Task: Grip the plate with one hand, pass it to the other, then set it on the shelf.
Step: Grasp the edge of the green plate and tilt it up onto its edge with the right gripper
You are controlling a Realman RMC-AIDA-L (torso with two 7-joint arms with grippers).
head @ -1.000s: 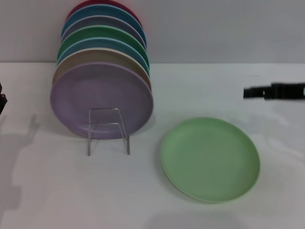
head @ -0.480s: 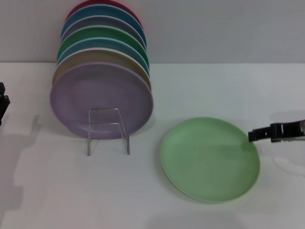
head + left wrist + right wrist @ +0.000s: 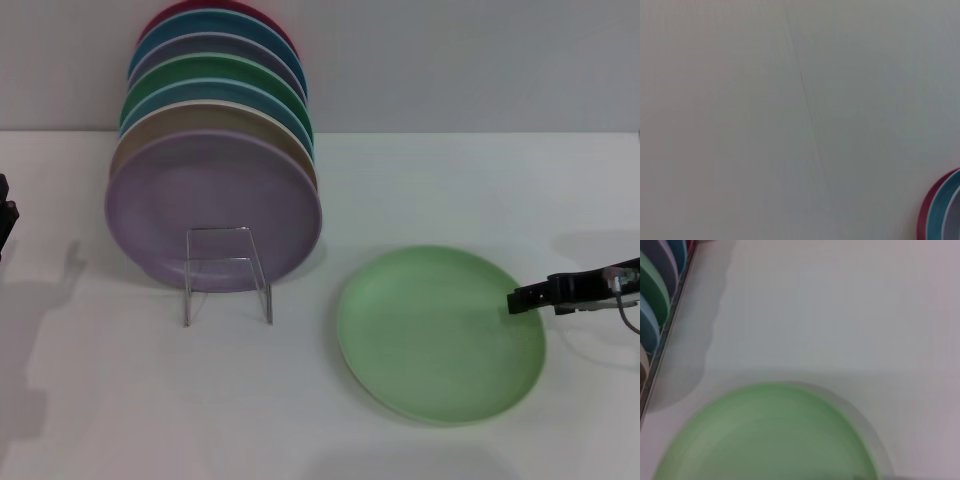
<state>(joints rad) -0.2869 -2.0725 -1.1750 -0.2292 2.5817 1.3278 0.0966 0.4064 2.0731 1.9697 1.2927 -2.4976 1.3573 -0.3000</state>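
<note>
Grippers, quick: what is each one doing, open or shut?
Right gripper: at the pale green plate's right rim; open or shut cannot be told.
Left gripper: at the table's left edge; cannot be told.

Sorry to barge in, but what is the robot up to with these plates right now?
The right gripper is low at the right rim of the pale green plate, which lies flat on the table; nothing is lifted yet. The left gripper sits idle at the far left edge. The rack already holds a row of upright plates, a lilac one in front.
</note>
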